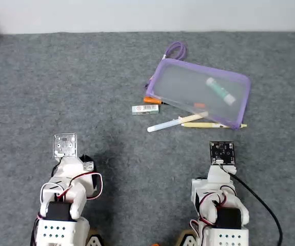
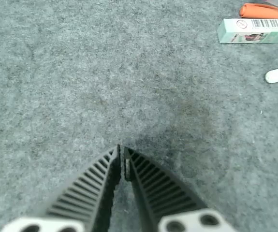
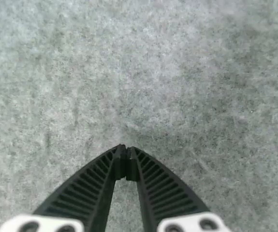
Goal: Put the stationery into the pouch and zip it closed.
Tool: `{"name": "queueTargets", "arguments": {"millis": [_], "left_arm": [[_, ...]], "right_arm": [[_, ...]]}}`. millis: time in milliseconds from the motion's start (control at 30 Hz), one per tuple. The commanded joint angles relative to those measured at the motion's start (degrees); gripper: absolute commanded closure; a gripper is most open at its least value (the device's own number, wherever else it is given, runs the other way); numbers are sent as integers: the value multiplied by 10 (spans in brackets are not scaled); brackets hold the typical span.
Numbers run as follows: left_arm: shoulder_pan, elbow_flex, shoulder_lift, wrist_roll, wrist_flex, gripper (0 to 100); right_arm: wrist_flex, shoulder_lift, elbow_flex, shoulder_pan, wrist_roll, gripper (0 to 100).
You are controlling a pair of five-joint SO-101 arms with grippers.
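Looking down over the grey felt table (image 1: pixel 60 77), both arms sit at the near edge with the whole job ahead of them. Left gripper (image 2: pixel 122 162): jaws pressed together, nothing between them, tips just above bare felt. Right gripper (image 3: pixel 125 164): likewise closed tight and empty. The pouch (image 1: pixel 188 84) lies flat and tilted on the far right side of the table, ahead of the right arm. It's translucent with purple edging and a purple loop (image 1: pixel 175 50) at its far corner. A white-and-green stick (image 1: pixel 220 90) shows across its face; inside or lying on top, I can't tell. The loose stationery is bunched along the pouch's near edge: an orange marker (image 1: pixel 151 100) poking out at the left corner, a small box (image 1: pixel 145 109) just beside it, then a pale blue pen (image 1: pixel 163 125) and a yellow pen (image 1: pixel 211 125) close against the pouch. For handling, I'd call all of it light. The pens look stiff, smooth and round, so likely to roll or skid; pinch them across the barrel near the middle so they don't tip. The box has flat faces and should be the easy one, taken across its narrow width. The pouch is the tricky piece: thin, floppy, likely to slide on the felt. One arm should hold it by the firmer purple edge near the mouth while the other feeds items in. The zip tab is too small to pick out here.
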Motion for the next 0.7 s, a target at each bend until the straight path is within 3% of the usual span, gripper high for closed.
{"name": "queueTargets", "arguments": {"millis": [0, 300, 467, 667], "left_arm": [[-4, -4, -7, 4, -10, 988], [-4, -4, -7, 4, -10, 988], [-4, -4, -7, 4, -10, 988], [-4, -4, -7, 4, -10, 988]], "right_arm": [[3, -7, 11, 0, 8, 990], [2, -7, -60, 68, 10, 991], [2, 6, -145, 109, 56, 991], [-37, 192, -273, 109, 66, 991]]}}
